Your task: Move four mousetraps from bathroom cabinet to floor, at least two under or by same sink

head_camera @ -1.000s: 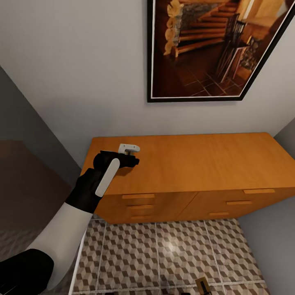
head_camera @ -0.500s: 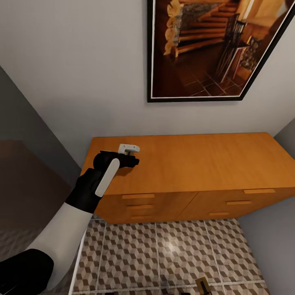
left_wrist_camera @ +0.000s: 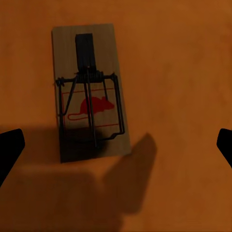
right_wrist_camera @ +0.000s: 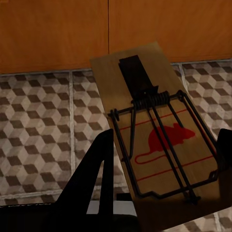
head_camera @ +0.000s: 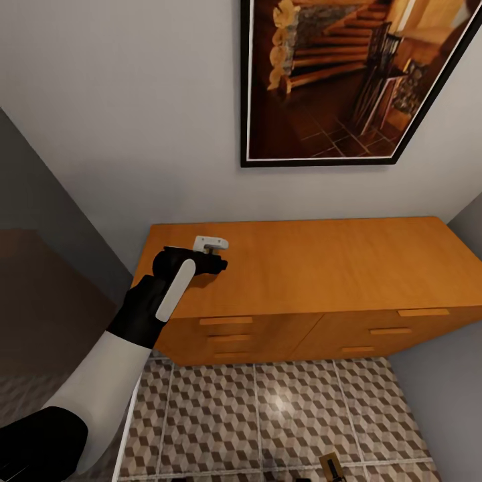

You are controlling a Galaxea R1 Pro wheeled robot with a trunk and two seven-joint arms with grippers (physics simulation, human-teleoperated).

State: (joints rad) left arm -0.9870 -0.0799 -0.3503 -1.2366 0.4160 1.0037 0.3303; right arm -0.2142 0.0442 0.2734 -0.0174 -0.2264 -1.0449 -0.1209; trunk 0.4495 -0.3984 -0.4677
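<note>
On the cabinet, 1 mousetrap lies between spread left fingers.

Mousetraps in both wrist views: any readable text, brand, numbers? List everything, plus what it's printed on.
No readable text anywhere.
Mousetrap on the cabinet top: red mouse picture and red outline, no letters.
Mousetrap in the right gripper: same red mouse picture, no letters.
Framed picture: staircase scene, no caption.

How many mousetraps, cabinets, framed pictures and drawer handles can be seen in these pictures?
mousetraps: 2
cabinet: 1
framed picture: 1
drawer handles: 6
Total: 10
</note>
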